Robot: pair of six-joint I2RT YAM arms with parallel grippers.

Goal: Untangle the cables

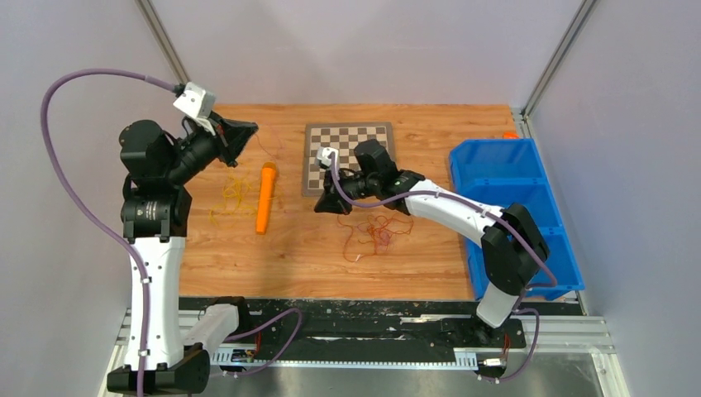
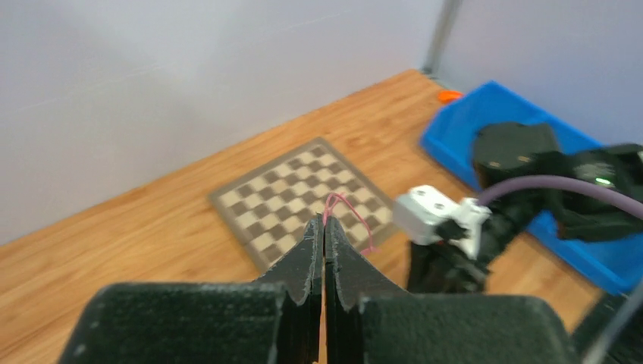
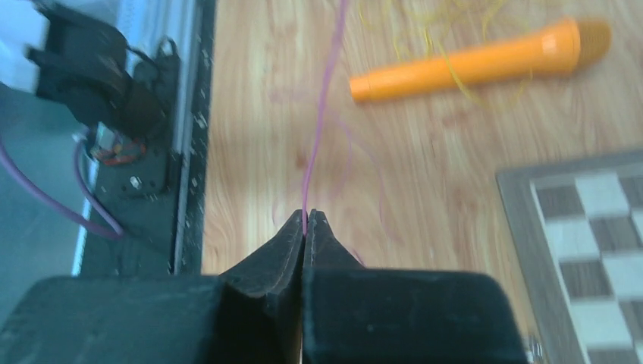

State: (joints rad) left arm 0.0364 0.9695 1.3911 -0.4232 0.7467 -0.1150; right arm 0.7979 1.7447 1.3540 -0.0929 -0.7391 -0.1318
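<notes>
The cables lay in two heaps. The yellow tangle (image 1: 234,197) sat toward the left edge of the desk (image 1: 314,265), just beside the orange cylinder (image 1: 265,198), with a few of its loops crossing over that cylinder. The reddish-orange tangle (image 1: 376,233) lay about mid-desk, nearer the near edge.

One thin pinkish strand (image 3: 322,114) was off the wood. The right pincer (image 3: 305,220) was fully closed on it, just left of the reddish-orange tangle. The strand ran out straight from the tips toward the left side of the desk, and in the wrist view it passed beside the cylinder's narrower end.

The left pincer (image 2: 324,227) was held up over the far left corner, its jaws pressed together. A small loop of the same pinkish wire (image 2: 334,196) stuck out from between its tips.

The strand's long axis therefore ran from mid-desk toward the far left corner, between the two pincers. It was probably one cable held at both ends. The overhead view showed too little of it to be sure.

Any further separating would likely mean drawing the two pincers apart along that line. The right arm was nearer the reddish-orange tangle and the left arm nearer the yellow tangle.

Beyond them, the chessboard (image 1: 364,132) lay against the far edge and the blue bin (image 1: 496,165) along the right edge, both apart from the wires.
</notes>
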